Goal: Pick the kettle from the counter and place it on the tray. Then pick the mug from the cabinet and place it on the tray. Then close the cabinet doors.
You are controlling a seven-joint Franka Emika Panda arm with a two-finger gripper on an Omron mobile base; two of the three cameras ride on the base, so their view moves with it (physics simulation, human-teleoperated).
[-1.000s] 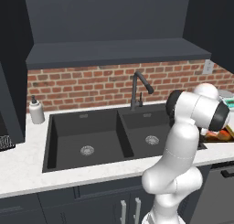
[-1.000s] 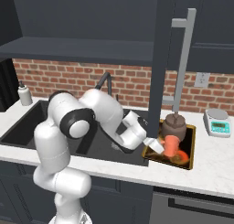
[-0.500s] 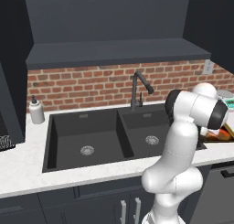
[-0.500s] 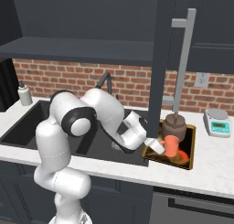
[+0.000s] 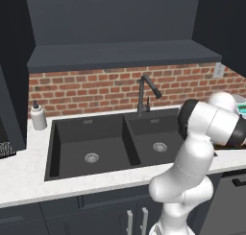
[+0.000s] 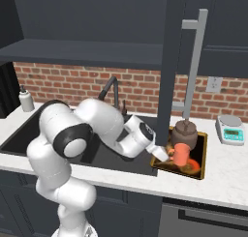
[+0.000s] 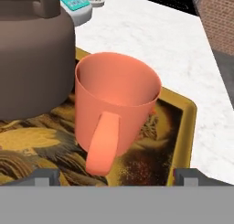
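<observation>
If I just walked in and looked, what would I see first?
Probably the bright orange mug, standing upright on the golden-brown tray right next to the squat brown kettle. The big white robot arm's gripper is right beside the mug with its jaws open, not holding anything. Above the tray, a tall dark cabinet door with a long silver handle hangs open.

Tray [image 7: 185, 122] on white counter [image 7: 151, 35]

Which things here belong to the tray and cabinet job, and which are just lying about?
Job: squat brownish-grey metal kettle; bright orange mug; golden-brown tray; open charcoal cabinet door; white counter.
Lying about: white kitchen scale; white soap bottle; black faucet.
</observation>
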